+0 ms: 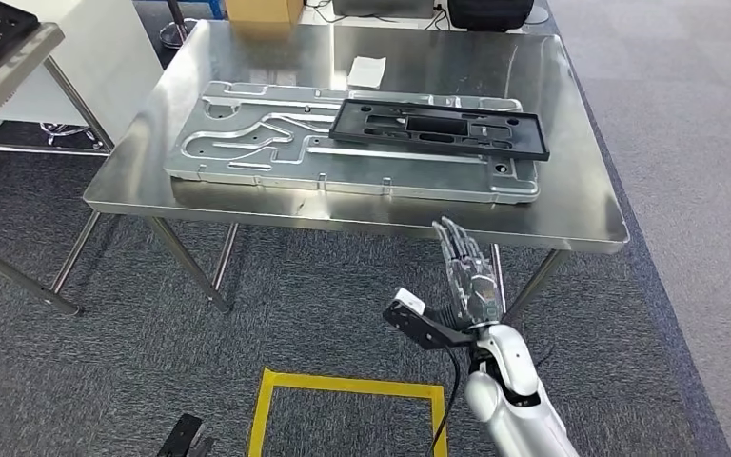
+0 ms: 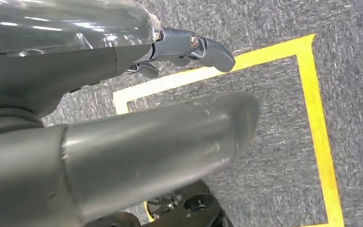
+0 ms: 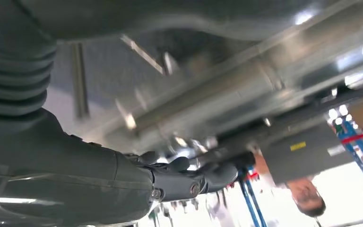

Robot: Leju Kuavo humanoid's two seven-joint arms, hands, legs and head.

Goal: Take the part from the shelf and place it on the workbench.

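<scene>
Your empty right hand (image 1: 464, 271), fingers apart, hangs below the workbench (image 1: 581, 214) edge; lifting it could strike that edge.

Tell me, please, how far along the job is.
Nearly done, it seems: the black part already lies on the grey plate on the workbench. The right hand holds nothing, fingers extended near the bench's front edge. Likely left: lowering that arm.
</scene>
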